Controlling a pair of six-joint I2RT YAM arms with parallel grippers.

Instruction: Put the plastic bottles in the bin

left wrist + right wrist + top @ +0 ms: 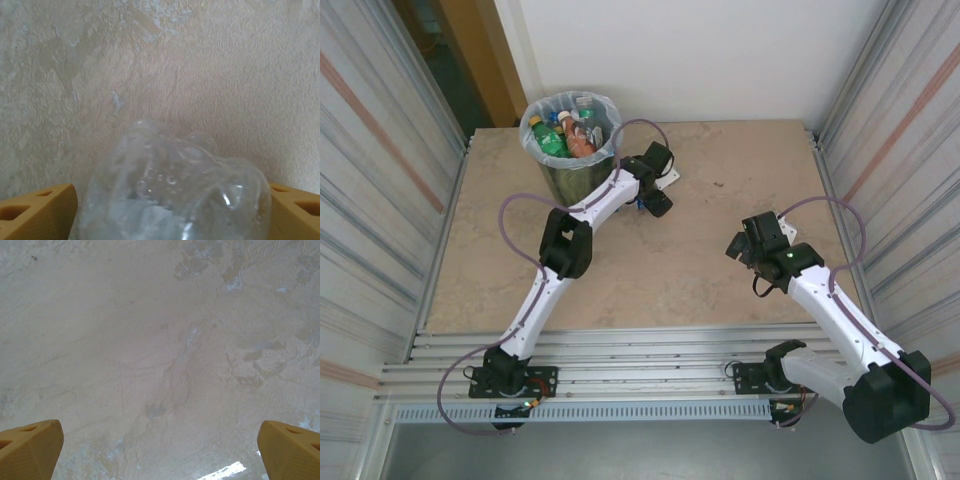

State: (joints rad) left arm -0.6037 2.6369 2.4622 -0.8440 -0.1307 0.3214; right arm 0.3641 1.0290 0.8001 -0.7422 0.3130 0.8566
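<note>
A clear plastic bottle lies bottom-first between the yellow fingers of my left gripper, filling the gap from one pad to the other, over the beige table. From above, that left gripper sits low just right of the bin, a dark cylinder with a pale bag liner at the table's back left. Several bottles lie in the bin, among them a green one and a brown-orange one. My right gripper hangs open over bare table at centre right, nothing between its fingertips.
Corrugated metal walls close in the table on the left and right, with a white wall behind. A ribbed metal rail runs along the near edge by both arm bases. The left arm's purple cable loops beside the bin.
</note>
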